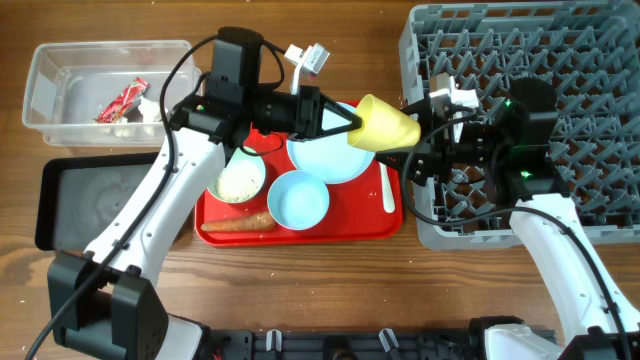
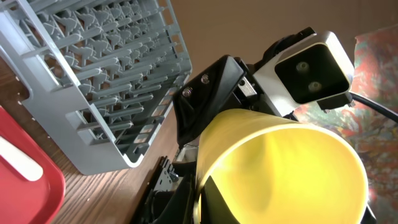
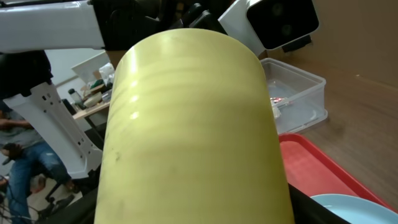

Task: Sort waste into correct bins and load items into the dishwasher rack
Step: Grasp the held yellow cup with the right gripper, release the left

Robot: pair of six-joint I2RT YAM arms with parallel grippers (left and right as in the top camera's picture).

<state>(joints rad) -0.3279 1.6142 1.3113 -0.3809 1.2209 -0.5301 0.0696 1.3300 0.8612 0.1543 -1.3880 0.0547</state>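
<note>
Now the left gripper (image 1: pixel 350 126) is pinched tight on the yellow cup (image 1: pixel 388 124), which lies on its side just ahead of its fingertips, between the 2 grippers. The right gripper (image 1: pixel 424 140) faces it, jaws wide at the cup's far end; whether they touch it I cannot tell. The dishwasher rack (image 1: pixel 600 232) lies behind the right gripper.

cup (image 1: pixel 385 123) hangs between tray (image 1: pixel 340 226) and rack (image 1: pixel 600 60), tub (image 1: pixel 70 110) far left.

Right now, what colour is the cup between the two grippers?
The cup is plain yellow; the overhead view shows it best.
</note>
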